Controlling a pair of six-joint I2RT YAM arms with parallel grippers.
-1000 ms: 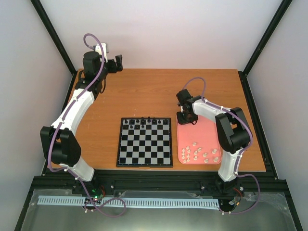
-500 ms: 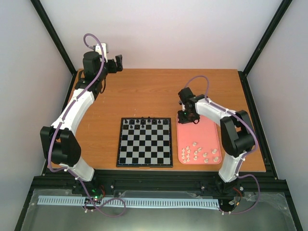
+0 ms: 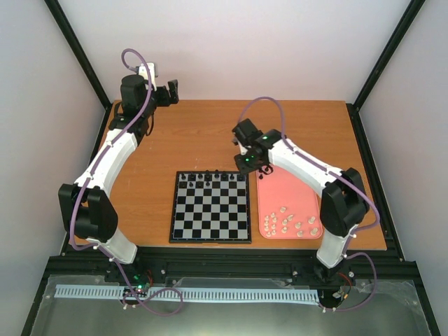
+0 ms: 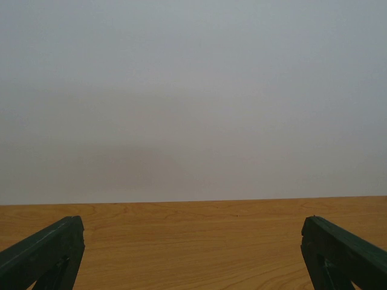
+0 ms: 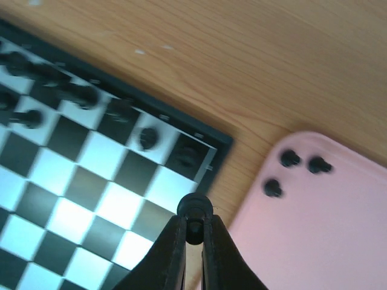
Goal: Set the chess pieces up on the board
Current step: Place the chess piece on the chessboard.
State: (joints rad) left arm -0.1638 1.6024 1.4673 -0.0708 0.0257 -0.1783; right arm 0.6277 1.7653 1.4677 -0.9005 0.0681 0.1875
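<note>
Though L tool (image 4: pixel 193 248) agape, R tool (image 5: pixel 194 229) clamped on 1 blk pc (image 5: pixel 194 208); 3 more on tray (image 5: pixel 320 241).

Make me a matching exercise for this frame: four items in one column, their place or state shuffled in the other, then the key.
1. left gripper
2. right gripper
3. white pieces
4. three loose black pieces

A. near end of the tray
B. shut on a black piece
C. open, holding nothing
D. tray corner beside the board

Pairs: 1-C, 2-B, 3-A, 4-D
</note>
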